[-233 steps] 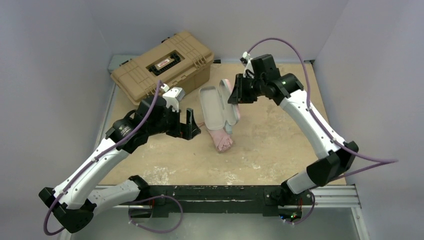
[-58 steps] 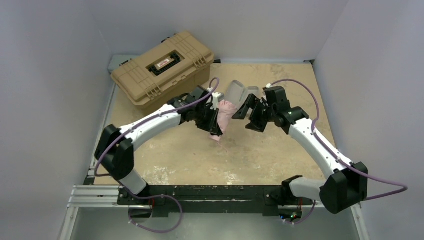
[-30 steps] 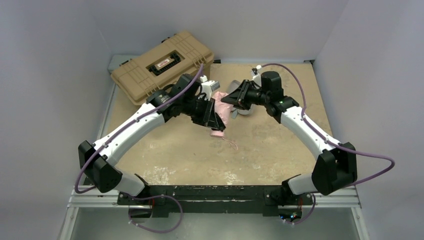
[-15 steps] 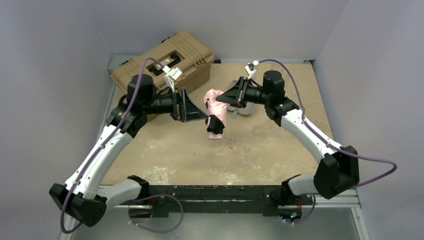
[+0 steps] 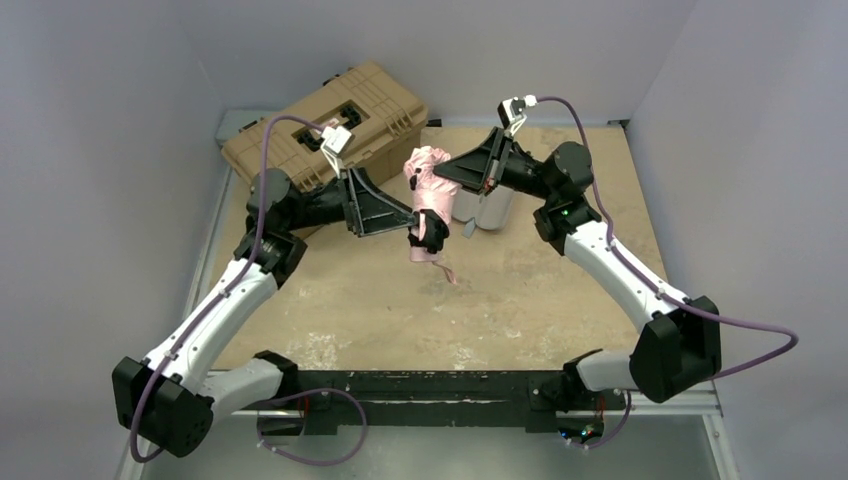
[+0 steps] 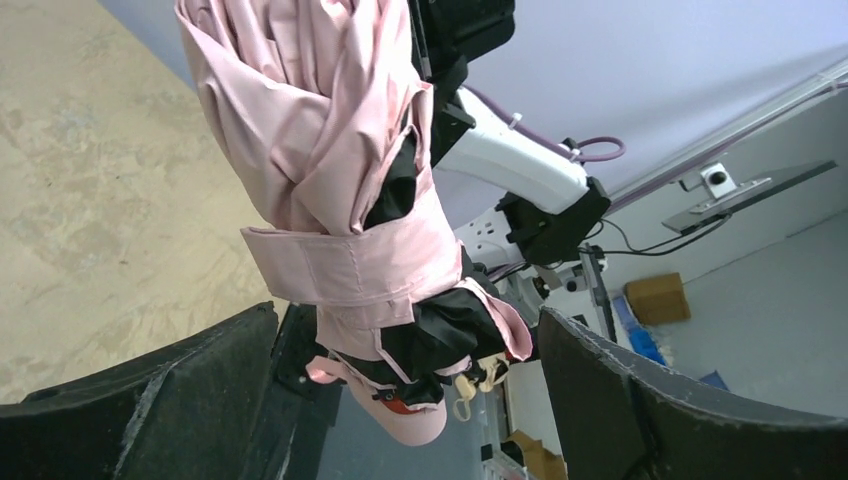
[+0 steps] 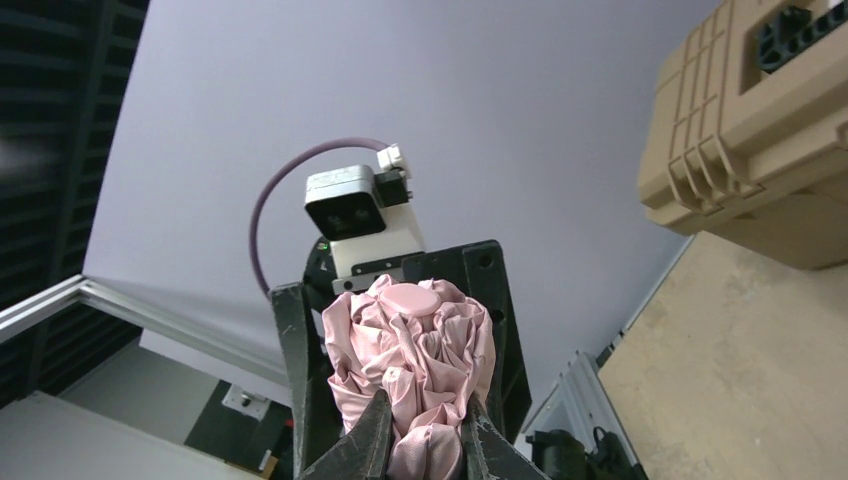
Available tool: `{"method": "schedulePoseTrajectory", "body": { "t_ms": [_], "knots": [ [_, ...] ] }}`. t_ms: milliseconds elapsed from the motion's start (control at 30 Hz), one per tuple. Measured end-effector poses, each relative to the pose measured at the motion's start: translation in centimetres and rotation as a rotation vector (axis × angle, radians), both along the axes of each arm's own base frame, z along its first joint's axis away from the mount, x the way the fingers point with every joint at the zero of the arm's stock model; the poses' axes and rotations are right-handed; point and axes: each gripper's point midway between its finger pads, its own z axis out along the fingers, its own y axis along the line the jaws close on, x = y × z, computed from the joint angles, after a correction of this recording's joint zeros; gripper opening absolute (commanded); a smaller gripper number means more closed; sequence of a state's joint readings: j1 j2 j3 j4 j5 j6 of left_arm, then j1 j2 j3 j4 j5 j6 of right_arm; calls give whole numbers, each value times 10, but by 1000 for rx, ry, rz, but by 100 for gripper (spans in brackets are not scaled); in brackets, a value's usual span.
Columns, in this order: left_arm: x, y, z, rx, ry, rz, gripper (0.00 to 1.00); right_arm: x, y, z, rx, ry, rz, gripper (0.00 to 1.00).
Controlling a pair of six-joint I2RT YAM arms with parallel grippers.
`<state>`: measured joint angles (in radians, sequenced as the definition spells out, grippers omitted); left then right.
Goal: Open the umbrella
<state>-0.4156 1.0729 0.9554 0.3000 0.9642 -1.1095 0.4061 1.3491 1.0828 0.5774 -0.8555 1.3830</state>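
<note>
The umbrella (image 5: 428, 195) is folded, pale pink with black lining, and hangs above the table with its small pink handle (image 6: 415, 425) downward. A pink band (image 6: 345, 265) is wrapped round it. My right gripper (image 5: 442, 172) is shut on the bunched fabric at its top end (image 7: 425, 400). My left gripper (image 5: 402, 216) is wide open on both sides of the lower end; its fingers (image 6: 150, 400) do not touch the umbrella. In the right wrist view the left gripper's fingers (image 7: 290, 380) stand behind the umbrella.
A tan hard-shell toolbox (image 5: 325, 130) stands at the back left and shows in the right wrist view (image 7: 760, 120). A pale grey open case (image 5: 482, 205) lies on the table under my right gripper. Walls close in on three sides.
My left gripper has let go of the umbrella and opened wide. My right gripper has taken its top end and lifted it up and back. The left gripper now sits round the lower end.
</note>
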Motion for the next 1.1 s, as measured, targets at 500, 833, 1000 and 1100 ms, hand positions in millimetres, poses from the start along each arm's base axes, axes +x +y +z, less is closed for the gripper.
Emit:
{"method": "schedulePoseTrajectory", "body": {
  "t_ms": [500, 833, 1000, 1100],
  "knots": [
    [-11, -34, 13, -95, 59, -118, 8, -11, 3, 32, 117, -58, 24, 0],
    [-16, -26, 16, 61, 52, -37, 0, -24, -5, 28, 91, -68, -25, 79],
    [-11, -13, 16, 180, 2, 62, 0, -23, -7, 11, -40, -58, -76, 82],
    [-6, -3, 8, 280, -21, 128, 0, -16, -10, 4, -133, -51, -132, 89]
  ]
}}
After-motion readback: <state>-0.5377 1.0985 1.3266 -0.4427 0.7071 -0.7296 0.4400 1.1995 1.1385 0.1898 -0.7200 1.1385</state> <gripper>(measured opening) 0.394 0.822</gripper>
